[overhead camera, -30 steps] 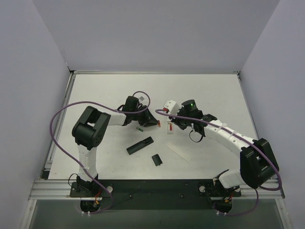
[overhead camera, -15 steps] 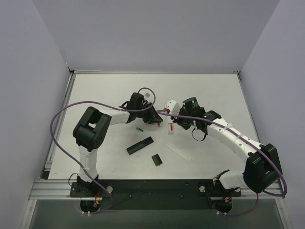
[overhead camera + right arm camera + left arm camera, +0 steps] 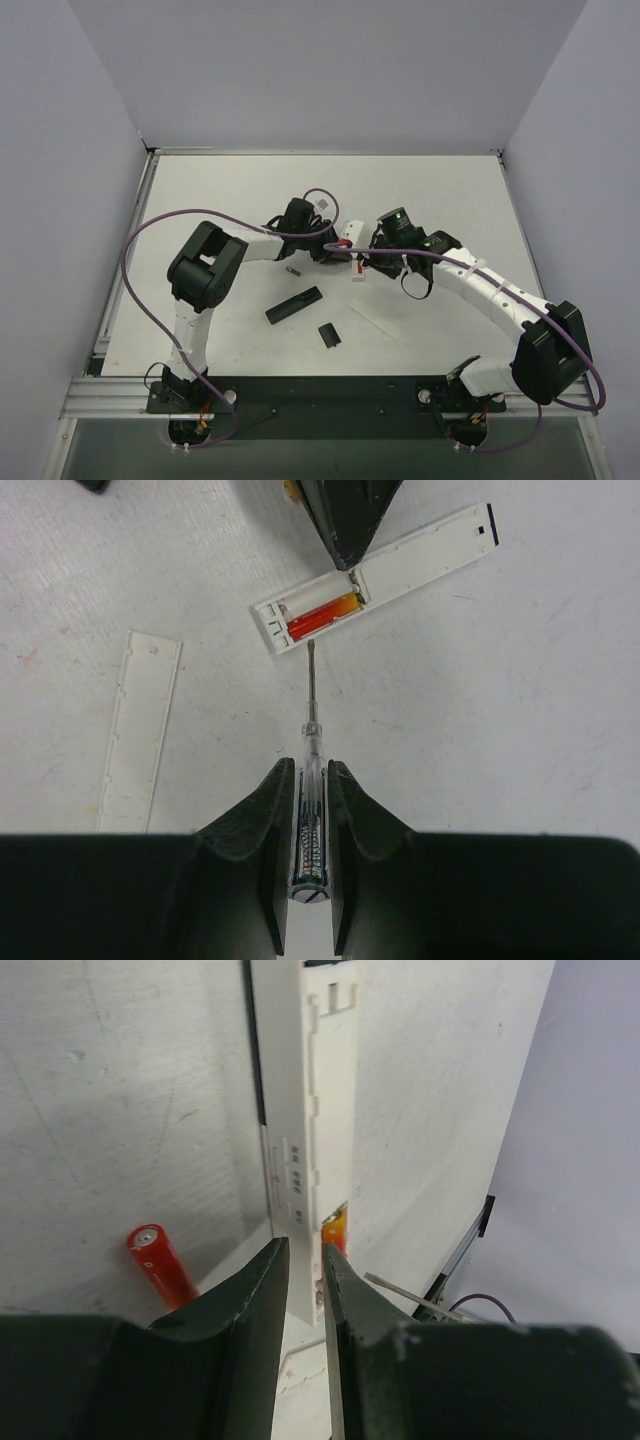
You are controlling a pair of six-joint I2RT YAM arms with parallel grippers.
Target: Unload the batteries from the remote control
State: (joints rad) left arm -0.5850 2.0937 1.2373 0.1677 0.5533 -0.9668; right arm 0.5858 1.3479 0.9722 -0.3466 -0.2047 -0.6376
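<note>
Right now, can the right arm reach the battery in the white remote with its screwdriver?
Probably yes: the cover lies off the white remote, and the screwdriver in the right gripper points straight at the battery, nothing between.

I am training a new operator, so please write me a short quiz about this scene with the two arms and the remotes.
1. True or false: the right hand is shut on a thin screwdriver.
2. What lies in the open slot of the white remote? A) a green battery B) a red-orange battery C) nothing
3. Fill in: in the left wrist view, a loose red battery lies on the ___.
Key: 1 true; 2 B; 3 table.
</note>
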